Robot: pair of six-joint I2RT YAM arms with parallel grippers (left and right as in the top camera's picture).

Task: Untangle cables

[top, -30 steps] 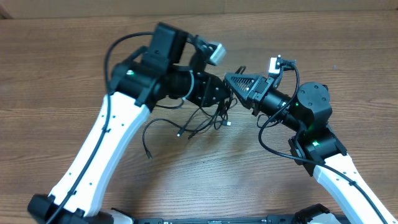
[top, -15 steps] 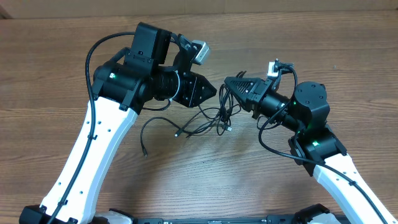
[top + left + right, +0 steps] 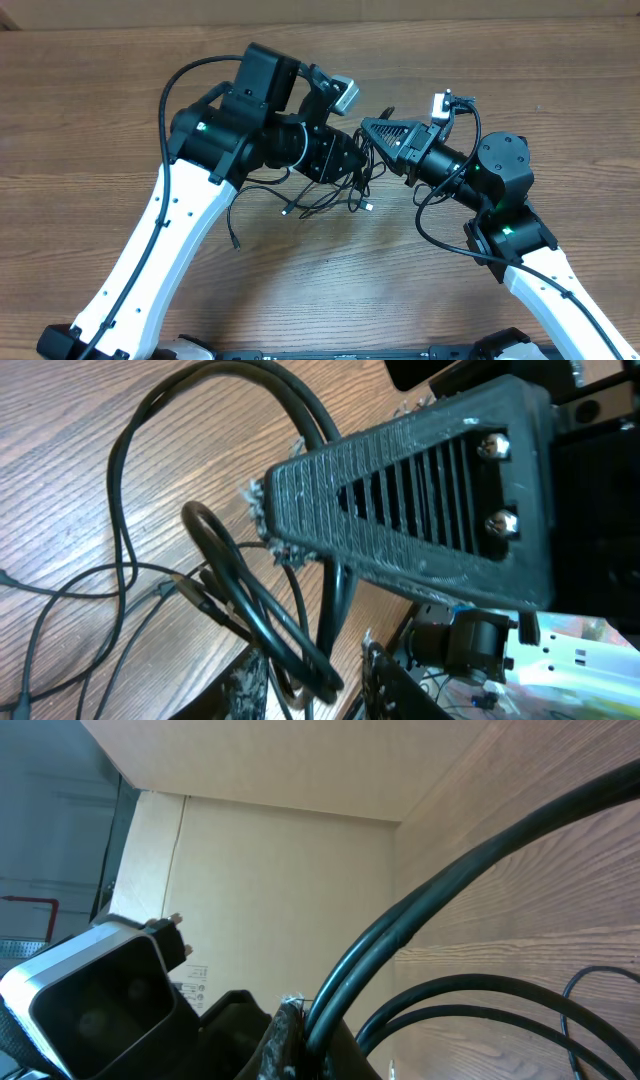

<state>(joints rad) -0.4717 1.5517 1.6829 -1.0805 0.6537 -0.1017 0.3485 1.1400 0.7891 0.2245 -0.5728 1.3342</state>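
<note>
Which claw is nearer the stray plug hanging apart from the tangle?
Left. The left claw hangs over the tangle next to that plug; the right claw grips the tangle's far side, farther off.

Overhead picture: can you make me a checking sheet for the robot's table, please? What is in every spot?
Surface: brown wood-grain table.
Job's things: thin black cables, tangled in loose loops in the middle between the two arms; small plug ends hang above the wood.
Clutter: nothing seen.
Grippers: left end effector is open, with a cable loop passing between its fingers; right end effector is shut on the thin black cables.
Cables: thicker arm wiring loops off both arms.
Surroundings: tan cardboard wall beyond the table's far edge.
</note>
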